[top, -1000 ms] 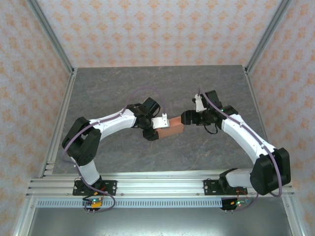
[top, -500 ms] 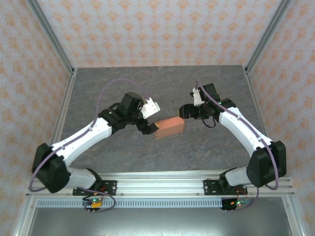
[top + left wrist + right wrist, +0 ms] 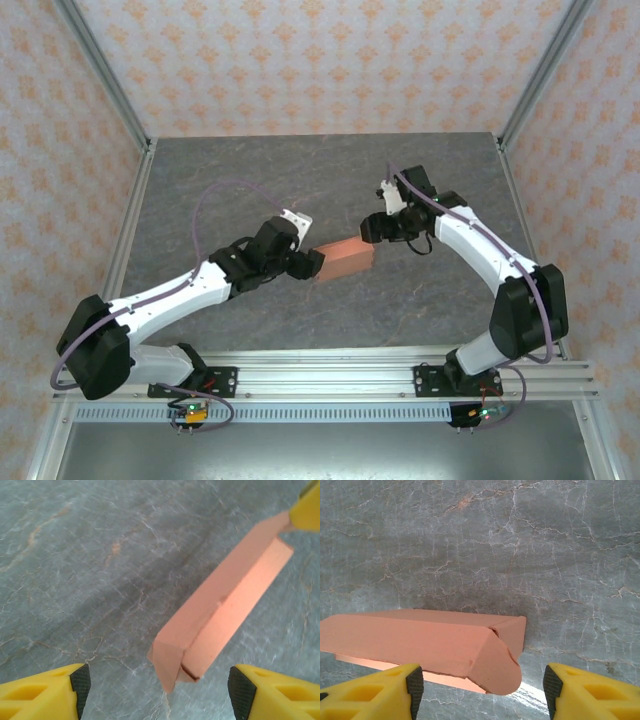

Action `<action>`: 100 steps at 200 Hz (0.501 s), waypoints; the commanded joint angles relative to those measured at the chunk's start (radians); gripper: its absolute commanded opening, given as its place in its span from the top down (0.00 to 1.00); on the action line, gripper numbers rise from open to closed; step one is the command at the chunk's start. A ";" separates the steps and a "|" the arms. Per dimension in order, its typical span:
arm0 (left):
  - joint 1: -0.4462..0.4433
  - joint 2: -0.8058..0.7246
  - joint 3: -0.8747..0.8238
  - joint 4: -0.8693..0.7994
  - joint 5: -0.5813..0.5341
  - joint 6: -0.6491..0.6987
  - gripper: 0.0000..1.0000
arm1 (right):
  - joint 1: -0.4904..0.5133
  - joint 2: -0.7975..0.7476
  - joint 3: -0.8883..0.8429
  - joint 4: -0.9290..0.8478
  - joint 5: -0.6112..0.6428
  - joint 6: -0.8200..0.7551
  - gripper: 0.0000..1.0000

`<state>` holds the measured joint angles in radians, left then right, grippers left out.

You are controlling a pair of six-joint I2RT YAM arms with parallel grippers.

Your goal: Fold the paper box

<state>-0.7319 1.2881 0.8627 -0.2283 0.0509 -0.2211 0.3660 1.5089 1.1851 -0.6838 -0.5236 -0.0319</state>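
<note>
The paper box is a salmon-orange, long, folded box lying on the grey table. In the left wrist view the paper box runs away diagonally, its near end flap partly loose. My left gripper is at its left end and stands open; the left gripper has that end flap between its spread fingers, untouched. My right gripper is at the box's right end, also open. In the right wrist view the right gripper straddles the rounded end flap of the paper box without pinching it.
The grey marbled table has bare room all round the box. Metal frame posts and patterned walls close off the left, right and back. The right gripper's yellow finger touches the box's far end in the left wrist view.
My left arm rose, its gripper opening a little wider, and stayed at the box's left end. My right gripper shifted slightly up and left. The box barely moved.
</note>
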 commanded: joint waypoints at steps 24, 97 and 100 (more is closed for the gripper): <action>-0.036 0.061 0.026 0.056 -0.104 -0.084 0.28 | 0.020 0.036 0.042 0.001 -0.035 -0.007 0.37; -0.055 0.032 -0.007 0.073 -0.117 -0.003 0.16 | 0.032 -0.045 -0.007 0.049 -0.004 -0.014 0.36; -0.054 0.029 -0.009 0.072 -0.116 0.004 0.16 | 0.032 -0.050 -0.008 0.048 -0.001 -0.015 0.35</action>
<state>-0.7818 1.3670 0.8627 -0.1886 -0.0277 -0.2657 0.3943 1.5261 1.1923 -0.6655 -0.5484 -0.0315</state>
